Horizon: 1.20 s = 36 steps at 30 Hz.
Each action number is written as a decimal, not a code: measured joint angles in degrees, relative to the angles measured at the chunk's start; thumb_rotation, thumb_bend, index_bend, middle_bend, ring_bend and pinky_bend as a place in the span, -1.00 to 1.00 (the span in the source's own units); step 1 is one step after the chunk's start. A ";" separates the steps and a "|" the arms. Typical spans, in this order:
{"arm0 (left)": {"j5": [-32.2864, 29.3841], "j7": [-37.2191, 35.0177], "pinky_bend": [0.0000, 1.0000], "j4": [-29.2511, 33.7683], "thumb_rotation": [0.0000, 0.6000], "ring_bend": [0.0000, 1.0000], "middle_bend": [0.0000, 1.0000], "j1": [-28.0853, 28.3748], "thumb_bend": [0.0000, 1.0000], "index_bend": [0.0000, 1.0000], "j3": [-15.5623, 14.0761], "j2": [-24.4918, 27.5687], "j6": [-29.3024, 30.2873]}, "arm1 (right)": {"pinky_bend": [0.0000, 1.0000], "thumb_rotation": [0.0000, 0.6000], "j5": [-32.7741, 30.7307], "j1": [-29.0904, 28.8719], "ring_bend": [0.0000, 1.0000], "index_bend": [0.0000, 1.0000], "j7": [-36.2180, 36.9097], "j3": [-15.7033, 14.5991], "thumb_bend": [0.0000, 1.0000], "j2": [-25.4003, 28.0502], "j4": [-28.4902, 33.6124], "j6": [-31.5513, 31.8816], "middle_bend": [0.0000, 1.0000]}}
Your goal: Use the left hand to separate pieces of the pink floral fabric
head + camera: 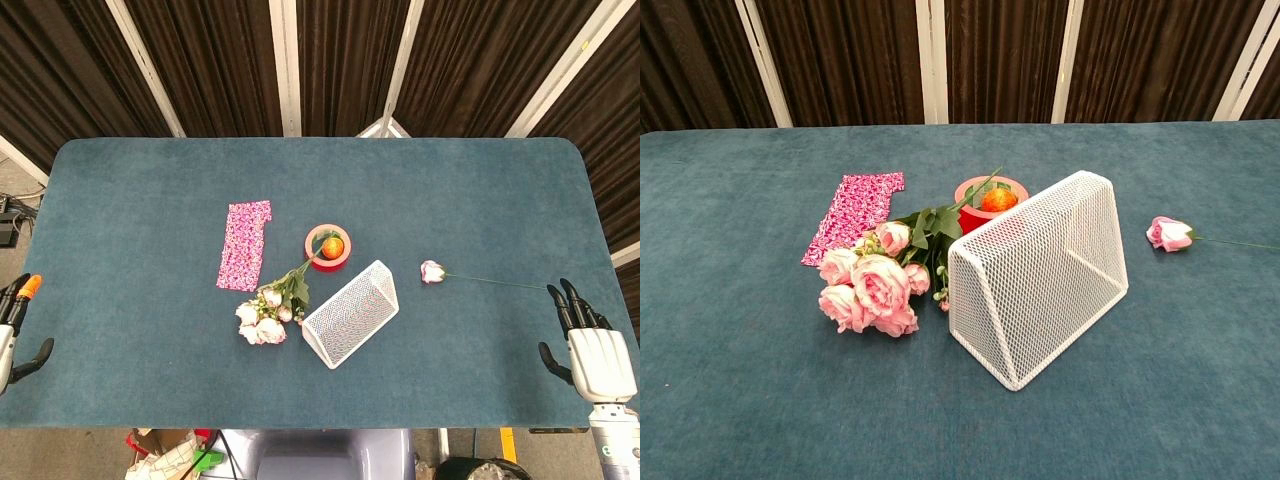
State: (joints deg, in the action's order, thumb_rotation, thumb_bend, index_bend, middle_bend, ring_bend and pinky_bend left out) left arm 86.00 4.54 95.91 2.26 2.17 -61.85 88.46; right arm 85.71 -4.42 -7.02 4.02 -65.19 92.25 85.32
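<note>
Head view: task not begun, fabric (245,245) untouched.
Fabric lies flat, left of centre; left hand (14,325) at lower-left edge, released, well apart; right hand (592,347) lower right, also released.

Only the head view shows the robot's body; the chest view shows neither arm nor hand.

The left hand (18,325) sits at the far left edge of the frame, mostly cut off. Dark fingers point up and away from the robot, one of them with an orange tip, and a dark thumb curls out to the side below them. The fingers are apart and hold nothing.

The right hand (592,345) shows at the lower right, back upward, its pale body toward the wrist. Its dark fingers stretch forward, slightly spread, with the thumb out to the side. It holds nothing.
</note>
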 measured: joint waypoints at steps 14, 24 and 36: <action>0.53 -0.46 -0.44 -0.26 1.00 -0.78 -0.90 0.28 -0.07 -0.85 -0.02 -0.10 -0.34 | -0.32 1.00 -0.04 0.01 -0.63 -1.00 0.08 -0.16 -0.24 0.30 0.20 -0.25 -0.87; 0.06 -0.96 -0.44 -1.20 1.00 -0.77 -0.83 1.38 -0.07 -0.86 0.25 -0.28 -2.18 | -0.32 1.00 0.18 0.01 -0.63 -1.00 0.18 -0.27 -0.24 0.32 0.24 -0.26 -0.87; 0.68 -0.61 -0.26 -3.01 1.00 -0.35 -0.24 3.05 0.04 -0.86 0.99 -1.18 -3.07 | -0.32 1.00 -0.41 0.10 -0.63 -1.00 0.97 -0.12 -0.24 0.58 0.13 -0.40 -0.87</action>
State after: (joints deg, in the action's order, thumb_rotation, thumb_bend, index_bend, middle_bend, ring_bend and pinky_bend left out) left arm 86.68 3.93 92.90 5.31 3.16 -63.03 85.39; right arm 85.31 -4.31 -6.05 3.90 -64.61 92.38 84.92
